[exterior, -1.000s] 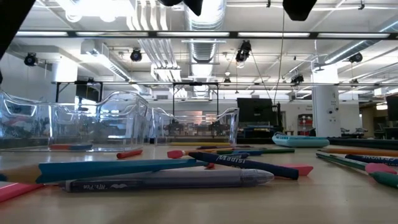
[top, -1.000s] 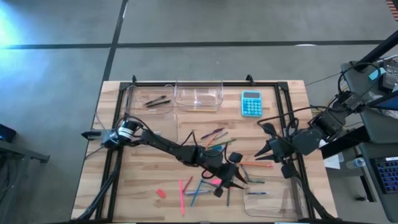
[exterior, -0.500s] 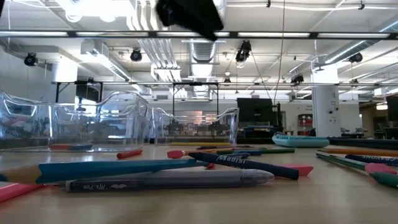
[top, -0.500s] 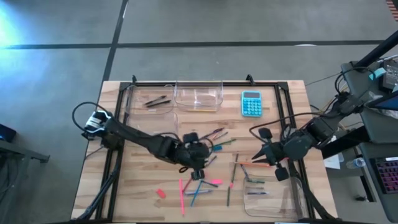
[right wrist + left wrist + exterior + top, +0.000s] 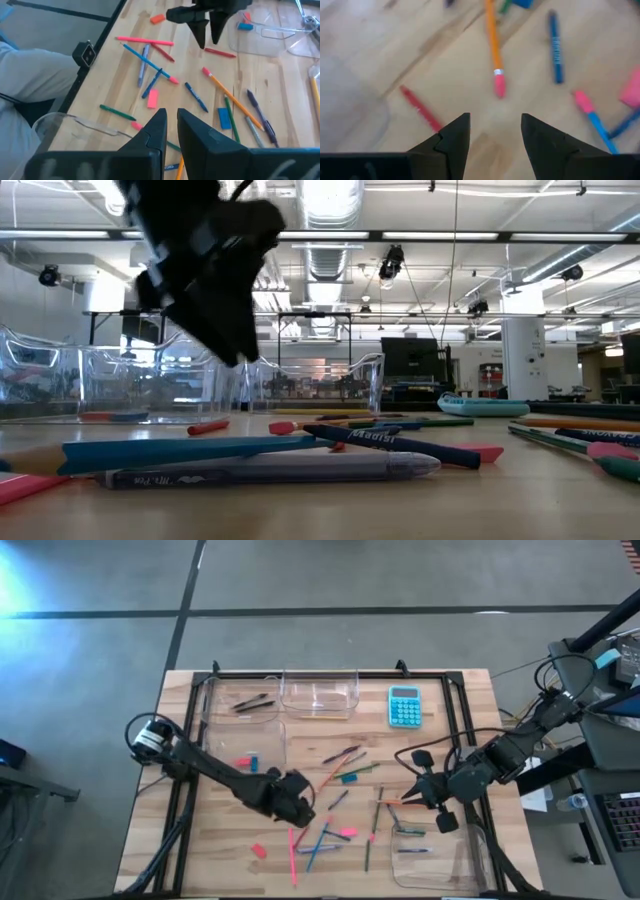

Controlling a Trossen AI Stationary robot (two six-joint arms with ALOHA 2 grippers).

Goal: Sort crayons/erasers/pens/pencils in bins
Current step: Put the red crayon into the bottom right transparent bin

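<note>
**A:** How far along was the sorting?

**B:** Early, I'd judge. The bins [image 5: 320,695] left of the turquoise calculator [image 5: 404,706] held only a few dark pens, a yellow stick, and a pink and a blue piece. Most sticks [image 5: 345,777] and a pink eraser [image 5: 258,851] lay loose on the worktop [image 5: 225,840] below the calculator.

**A:** And the grippers?

**B:** The left gripper [image 5: 492,135] hung over the scattered sticks below and left of the calculator, jaws apart and empty. The right gripper [image 5: 171,127] hovered below the calculator, jaws nearly together, holding nothing I could see.

**A:** Anything unclear?

**B:** The clear bins' edges were hard to trace, and the bin [image 5: 435,860] below the calculator was partly hidden by the right arm.
</note>
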